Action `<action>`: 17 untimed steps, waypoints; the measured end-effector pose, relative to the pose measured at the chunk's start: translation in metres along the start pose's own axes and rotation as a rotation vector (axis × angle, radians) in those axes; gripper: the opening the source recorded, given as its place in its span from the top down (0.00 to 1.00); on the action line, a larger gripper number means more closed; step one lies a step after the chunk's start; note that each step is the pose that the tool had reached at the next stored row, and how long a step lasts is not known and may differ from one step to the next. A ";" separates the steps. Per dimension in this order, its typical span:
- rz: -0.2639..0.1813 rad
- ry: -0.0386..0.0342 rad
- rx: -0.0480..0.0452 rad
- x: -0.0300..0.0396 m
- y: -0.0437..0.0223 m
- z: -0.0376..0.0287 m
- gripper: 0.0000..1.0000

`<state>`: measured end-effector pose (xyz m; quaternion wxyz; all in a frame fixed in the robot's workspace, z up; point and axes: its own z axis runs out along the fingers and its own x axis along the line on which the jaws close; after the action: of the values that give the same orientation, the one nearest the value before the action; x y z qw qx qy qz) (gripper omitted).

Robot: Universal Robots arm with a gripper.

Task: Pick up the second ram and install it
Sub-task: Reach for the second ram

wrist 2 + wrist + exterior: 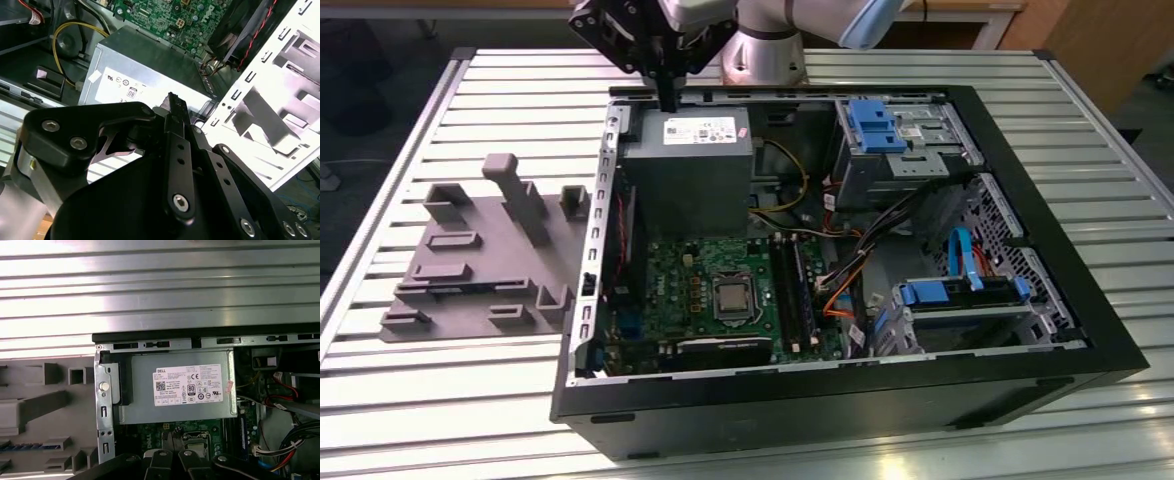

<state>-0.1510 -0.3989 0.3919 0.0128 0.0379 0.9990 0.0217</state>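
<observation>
**A:** What is laid out here?

**B:** A ribbed metal bench (pixel 427 400) carries an open computer case (pixel 854 410). A grey holder plate (pixel 480 290) sits beside it, on the exterior view's left.

**A:** And the claw? The memory stick?

**B:** The claw (pixel 668 98) hangs clenched, fingers together, above the power supply (pixel 687 175). In the first wrist view, the dark blue memory stick (pixel 30 445) lies in the holder plate.

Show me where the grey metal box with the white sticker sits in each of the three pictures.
Exterior view: the grey box sits inside the black case, toward the exterior view's left.
Second wrist view: the grey box lies beside the yellow cable.
First wrist view: the grey box, sticker facing the camera.
Shared landmark: the green circuit board bordering the box.
</observation>
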 end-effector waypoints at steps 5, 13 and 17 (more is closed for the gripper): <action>0.000 0.0001 0.0000 0.0021 -0.0001 0.0001 0.89; 0.000 0.0000 0.0000 0.0026 -0.0002 0.0001 0.89; 0.000 0.0000 0.0000 0.0028 -0.0002 0.0001 0.89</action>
<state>-0.1539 -0.3989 0.3917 0.0128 0.0379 0.9990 0.0217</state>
